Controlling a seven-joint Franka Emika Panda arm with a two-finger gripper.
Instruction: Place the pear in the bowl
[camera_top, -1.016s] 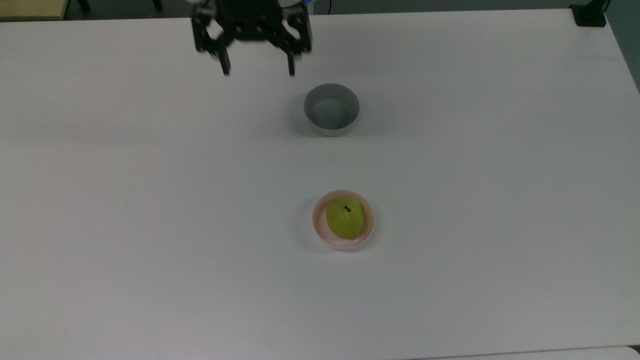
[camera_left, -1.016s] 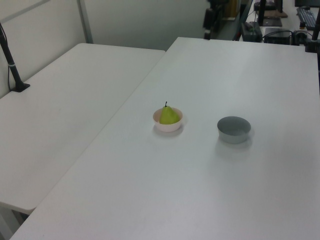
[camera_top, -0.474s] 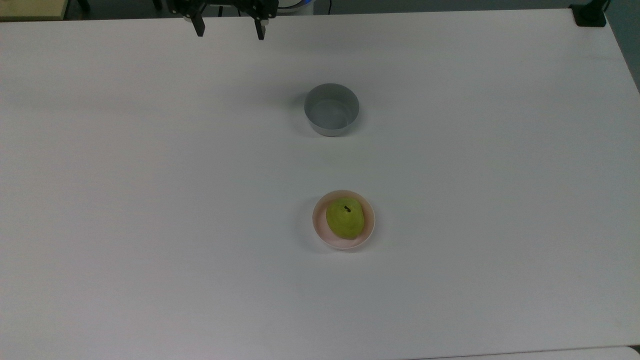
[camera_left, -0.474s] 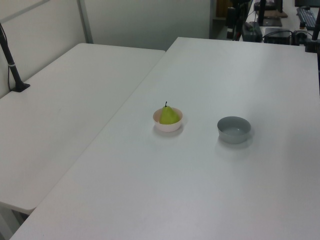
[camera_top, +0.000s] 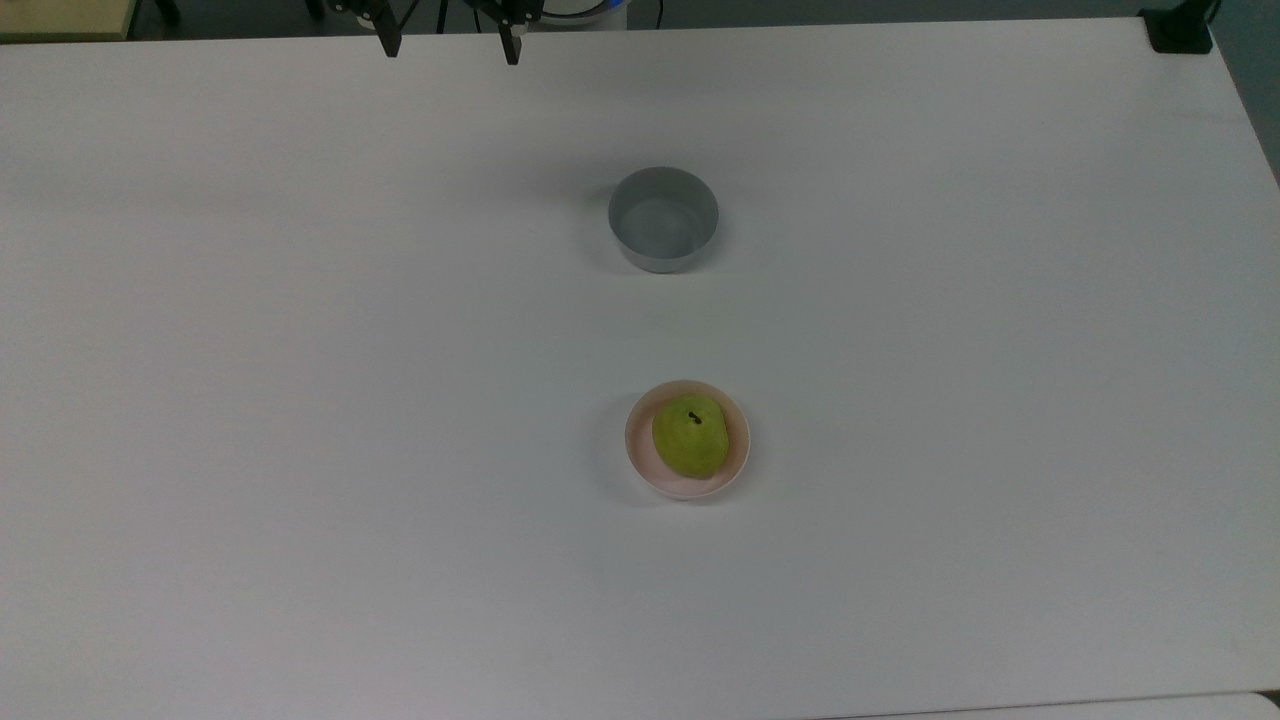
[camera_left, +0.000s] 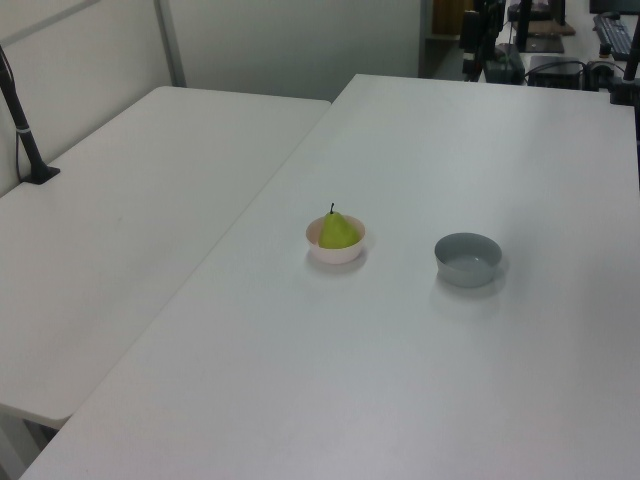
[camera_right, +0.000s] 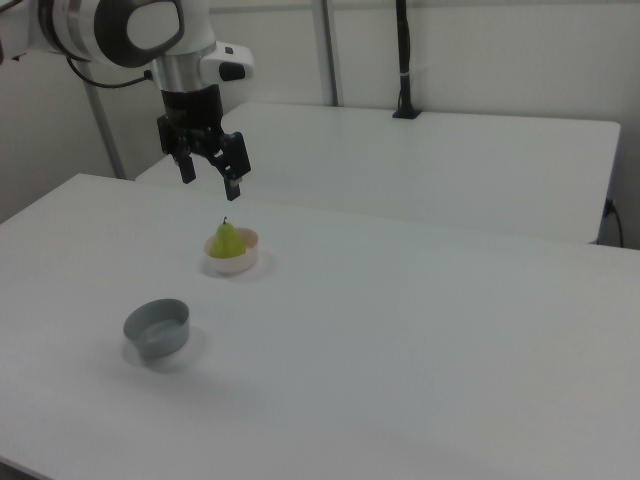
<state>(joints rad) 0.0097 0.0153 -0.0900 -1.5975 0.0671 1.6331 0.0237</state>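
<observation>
The yellow-green pear (camera_top: 689, 436) (camera_left: 338, 231) (camera_right: 226, 241) stands upright inside the pale pink bowl (camera_top: 639, 455) (camera_left: 336, 253) (camera_right: 236, 265) in the middle of the white table, its dark stem pointing up. My gripper (camera_top: 448, 42) (camera_right: 209, 182) hangs open and empty high above the table, well away from the bowl, near the top view's upper edge. In the right view its two black fingers (camera_right: 232, 187) point down, up and to the left of the pear.
An empty grey straight-sided bowl (camera_top: 663, 219) (camera_left: 467, 258) (camera_right: 157, 327) sits apart from the pink one. A second white table (camera_left: 130, 230) adjoins this one, and a black pole (camera_right: 403, 60) is clamped to its far edge. Cluttered desks (camera_left: 560, 40) lie beyond.
My open gripper has pulled back toward the top view's upper edge, away from the grey bowl. Pear and both bowls have stayed put.
</observation>
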